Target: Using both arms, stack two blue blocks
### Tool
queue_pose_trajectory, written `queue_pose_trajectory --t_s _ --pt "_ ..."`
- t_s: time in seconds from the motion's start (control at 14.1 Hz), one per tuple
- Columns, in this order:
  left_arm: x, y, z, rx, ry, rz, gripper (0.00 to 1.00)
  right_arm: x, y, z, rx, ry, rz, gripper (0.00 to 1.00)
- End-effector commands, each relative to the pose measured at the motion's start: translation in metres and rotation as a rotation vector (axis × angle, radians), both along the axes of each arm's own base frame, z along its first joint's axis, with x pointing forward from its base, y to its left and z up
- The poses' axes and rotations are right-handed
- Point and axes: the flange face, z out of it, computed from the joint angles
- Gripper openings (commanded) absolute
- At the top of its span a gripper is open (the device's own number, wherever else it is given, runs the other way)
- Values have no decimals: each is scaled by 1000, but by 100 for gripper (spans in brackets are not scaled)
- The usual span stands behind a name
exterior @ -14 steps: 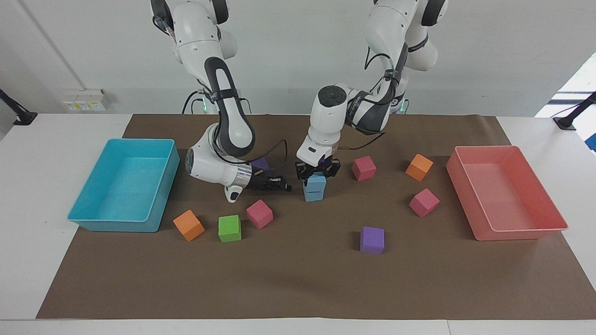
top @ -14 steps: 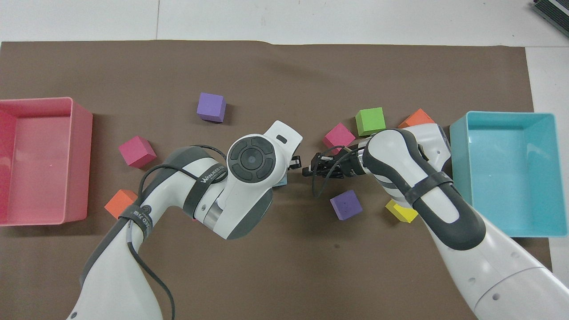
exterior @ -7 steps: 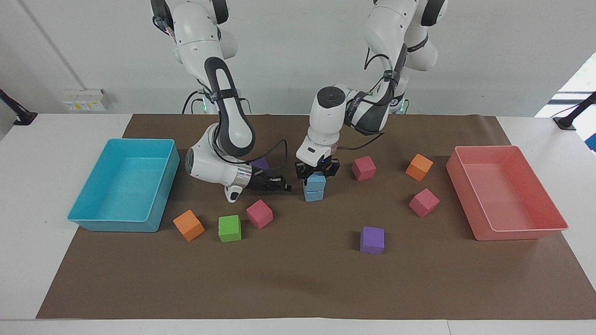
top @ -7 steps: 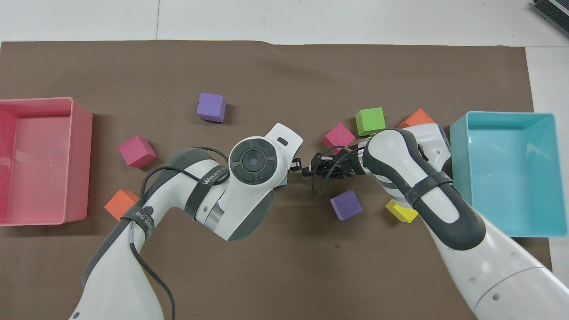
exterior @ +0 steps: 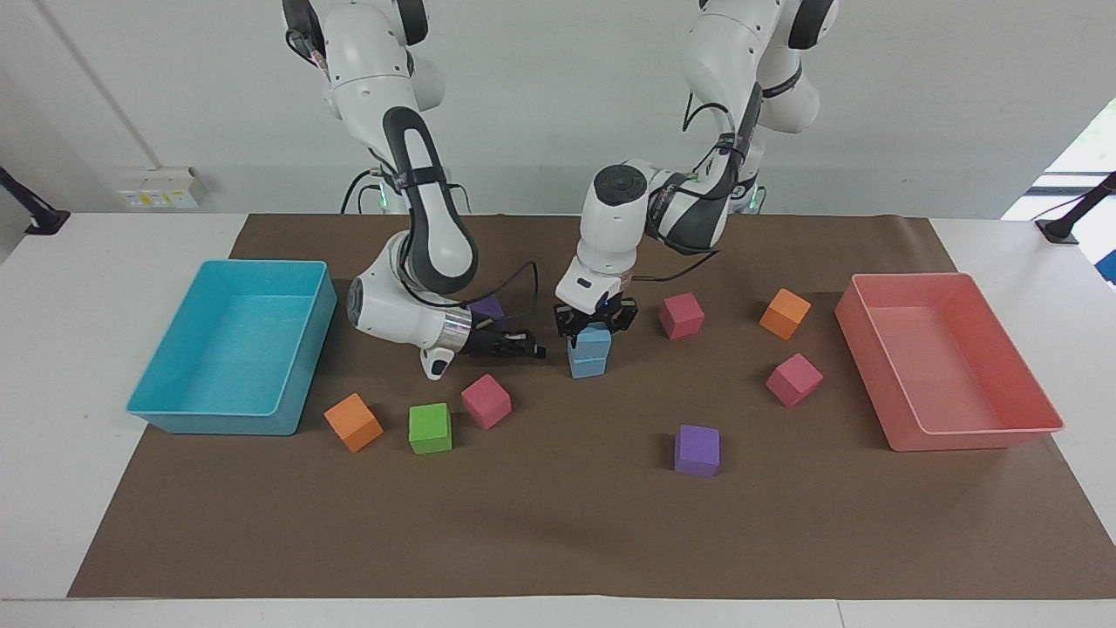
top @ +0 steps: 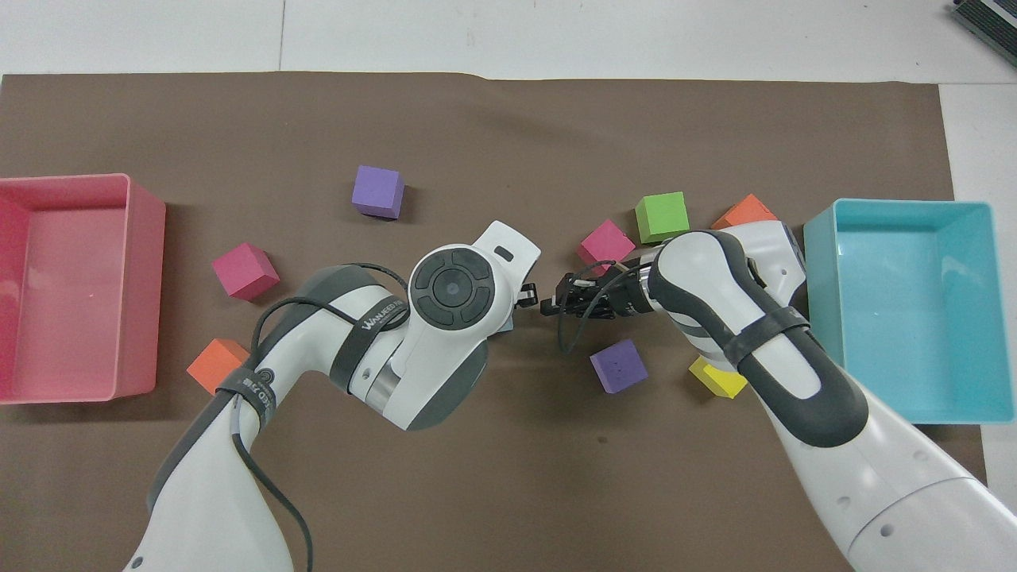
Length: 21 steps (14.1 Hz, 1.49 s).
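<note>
The two blue blocks stand stacked in the middle of the mat, the upper blue block [exterior: 592,341] resting on the lower blue block [exterior: 588,365]. My left gripper [exterior: 595,324] points down and sits at the top of the upper block. In the overhead view the left arm's wrist [top: 453,286] covers the stack, and only a blue sliver [top: 505,324] shows. My right gripper [exterior: 526,349] lies low and slanting down over the mat beside the stack, toward the right arm's end, a short gap from it and holding nothing. It also shows in the overhead view [top: 556,304].
A cyan tray [exterior: 166,410] stands at the right arm's end and a pink tray [exterior: 968,436] at the left arm's end. Loose cubes lie around the stack: pink [exterior: 486,401], green [exterior: 430,428], orange [exterior: 353,422], purple [exterior: 697,450], pink [exterior: 681,315], orange [exterior: 785,313], pink [exterior: 794,379], yellow [top: 717,379].
The left arm's wrist has shifted slightly above the stack. The blue stack and the right arm have stayed where they were.
</note>
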Motion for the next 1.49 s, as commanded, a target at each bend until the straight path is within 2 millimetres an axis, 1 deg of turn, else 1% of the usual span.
queue_pose_trajectory --t_s 0.0,0.36,0.92,1.14,1.21,1.28,1.35,1.42 --pt "-3 0 0 4 -5 11 28 -2 -1 -3 19 -21 -11 0" --pt "-4 -2 1 16 -19 -5 32 -2 -1 -2 19 -21 -12 0" --pt "-4 -6 5 10 -28 -10 33 -2 0 -2 19 -22 -12 0" --pt "-4 -5 4 11 -27 -10 38 -1 -1 -1 19 -22 -14 0" --pt "-4 -5 4 11 -27 -10 47 -1 -1 -1 19 -23 -13 0" --pt "-4 -5 4 11 -29 -11 67 -2 0 -2 19 -20 -12 0" --pt "-3 -5 4 10 -30 -9 84 -1 -1 -2 18 -21 -14 0" --pt "-3 -5 4 8 -31 -9 92 -2 0 -1 20 -21 -12 0"
